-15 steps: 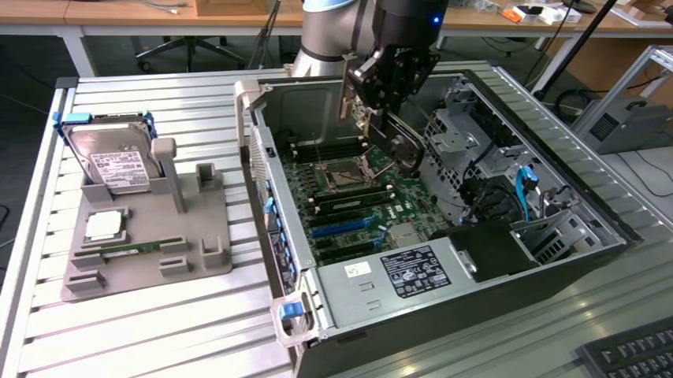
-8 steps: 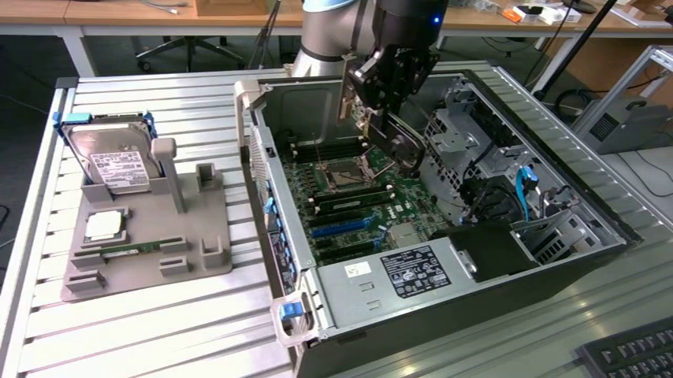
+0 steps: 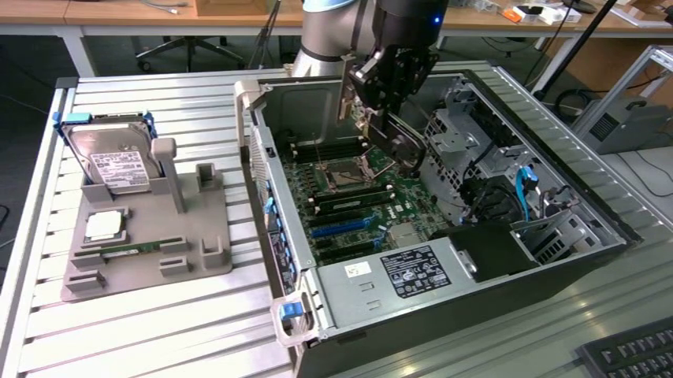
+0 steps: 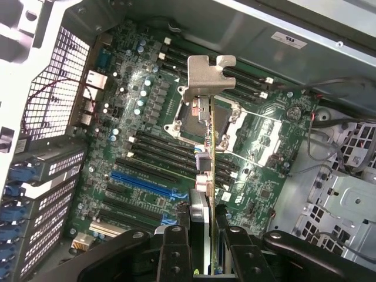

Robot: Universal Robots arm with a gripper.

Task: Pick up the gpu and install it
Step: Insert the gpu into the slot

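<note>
My gripper (image 3: 379,106) hangs inside the open computer case (image 3: 276,197), shut on the gpu (image 3: 399,142). The card hangs tilted above the motherboard (image 3: 347,197), near the CPU socket. In the wrist view the gpu (image 4: 208,153) appears edge-on between the black fingers (image 4: 175,249), its silver end bracket (image 4: 209,76) pointing away from the gripper (image 4: 203,235). The card floats over the socket area of the motherboard (image 4: 141,141), apart from the blue expansion slot (image 4: 144,182) and not seated in any slot.
On the exterior view's left, a grey fixture (image 3: 147,236) holds a silver hard drive (image 3: 121,161), a CPU (image 3: 105,226) and a RAM stick (image 3: 131,250). The case's power supply (image 3: 421,268), drive cage (image 3: 462,134) and cables (image 3: 526,189) crowd the exterior view's right. A keyboard (image 3: 631,354) lies nearby.
</note>
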